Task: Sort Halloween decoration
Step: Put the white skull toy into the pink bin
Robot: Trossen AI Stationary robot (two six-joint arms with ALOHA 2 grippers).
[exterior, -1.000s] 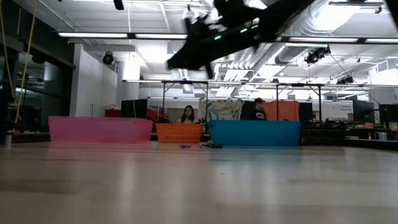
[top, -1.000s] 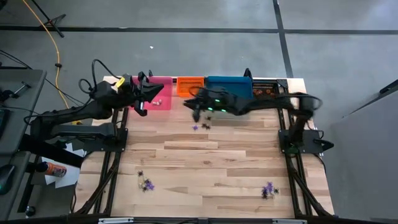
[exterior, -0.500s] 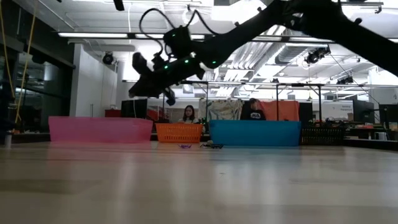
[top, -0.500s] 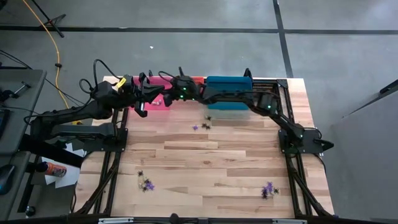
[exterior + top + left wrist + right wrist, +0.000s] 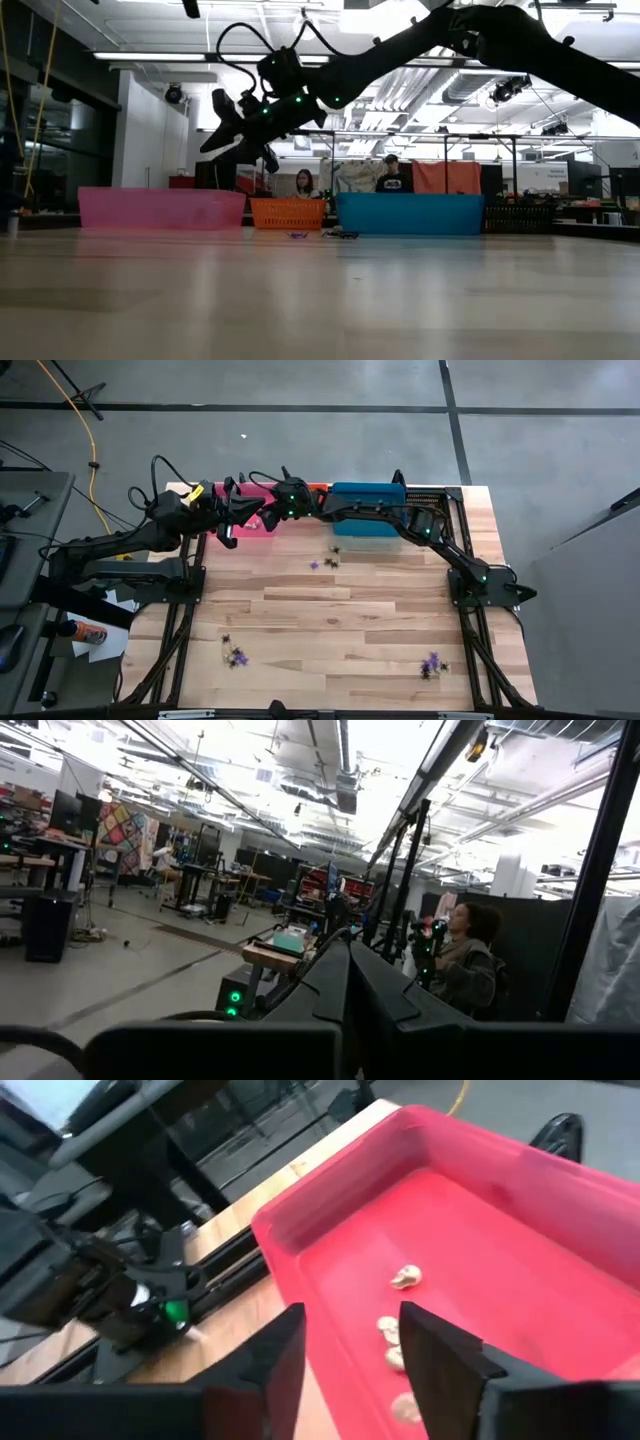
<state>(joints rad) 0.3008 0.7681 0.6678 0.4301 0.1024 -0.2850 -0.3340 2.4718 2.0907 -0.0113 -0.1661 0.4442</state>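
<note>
Your right gripper hangs over the pink bin at the table's far edge, near its far-left corner, fingers parted with nothing between them. Directly below and just ahead of the fingertips, several pale whitish trinkets lie on the bin floor, so a drop here looks made and the next target lies elsewhere.

That target, as I judge it, is the nearest loose decoration: a small purple and black cluster on the wood just in front of the orange bin and the blue bin. From the right gripper it lies toward the table's near edge and toward the right side, so you pull back and swing right. The pieces are too small to read a long axis.

Two more clusters sit near the table's near edge: one toward the near-left corner, one toward the near-right corner. Both are well apart from either arm.

Your left gripper waits closed high over the pink bin, close to the right gripper; its own camera looks out into the room.

The table is pale wood planking, flat and bare between clusters. Beyond it, people sit at workstations in an open workshop.
</note>
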